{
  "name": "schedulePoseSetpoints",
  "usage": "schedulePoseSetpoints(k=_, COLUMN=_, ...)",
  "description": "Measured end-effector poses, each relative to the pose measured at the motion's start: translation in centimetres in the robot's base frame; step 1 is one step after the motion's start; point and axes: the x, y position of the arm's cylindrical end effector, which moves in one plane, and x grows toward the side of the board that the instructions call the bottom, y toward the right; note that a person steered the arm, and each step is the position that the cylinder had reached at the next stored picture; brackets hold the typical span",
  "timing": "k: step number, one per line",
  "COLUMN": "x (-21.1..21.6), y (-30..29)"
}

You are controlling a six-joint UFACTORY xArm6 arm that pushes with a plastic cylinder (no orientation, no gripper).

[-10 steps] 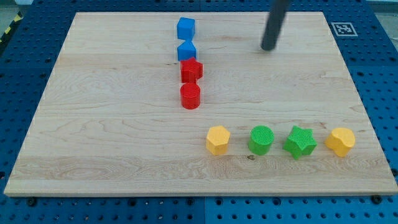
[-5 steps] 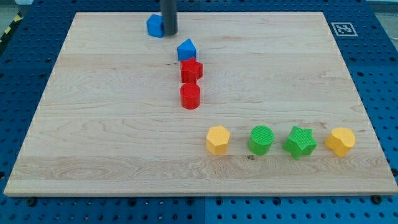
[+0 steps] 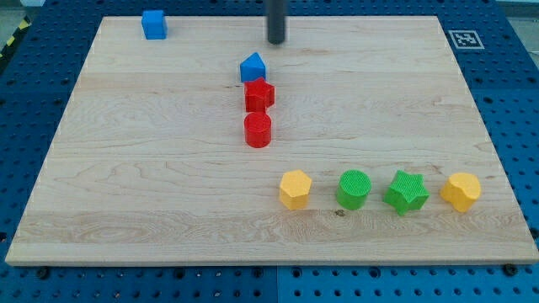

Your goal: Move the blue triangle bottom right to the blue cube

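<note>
The blue triangle [image 3: 253, 67] sits near the top middle of the wooden board, touching the red star [image 3: 259, 95] just below it. The blue cube [image 3: 154, 24] sits alone near the board's top left corner. My tip [image 3: 276, 41] is above and slightly right of the blue triangle, a small gap away from it, and far to the right of the blue cube.
A red cylinder [image 3: 258, 130] stands just below the red star. Along the lower right run a yellow hexagon [image 3: 295, 188], a green cylinder [image 3: 354, 188], a green star [image 3: 407, 192] and a yellow block [image 3: 461, 191]. A marker tag [image 3: 465, 39] lies off the board's top right corner.
The blue cube has been pushed left from above the blue triangle to the top left corner. My tip swept left behind it, then came back right to just above the triangle.
</note>
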Motion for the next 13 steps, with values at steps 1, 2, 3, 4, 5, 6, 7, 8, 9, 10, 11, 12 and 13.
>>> schedulePoseSetpoints(k=1, x=6.4, y=0.7)
schedulePoseSetpoints(k=2, x=8.8, y=0.1)
schedulePoseSetpoints(k=3, x=8.9, y=-2.7)
schedulePoseSetpoints(k=4, x=8.2, y=-5.7)
schedulePoseSetpoints(k=5, x=6.9, y=-7.5)
schedulePoseSetpoints(k=6, x=5.3, y=-7.9)
schedulePoseSetpoints(k=7, x=4.0, y=-8.1)
schedulePoseSetpoints(k=8, x=2.9, y=-9.0)
schedulePoseSetpoints(k=9, x=2.2, y=-11.0)
schedulePoseSetpoints(k=10, x=1.5, y=-11.1)
schedulePoseSetpoints(k=11, x=0.8, y=-8.4)
schedulePoseSetpoints(k=12, x=-0.4, y=-7.7)
schedulePoseSetpoints(k=13, x=-0.6, y=-9.1)
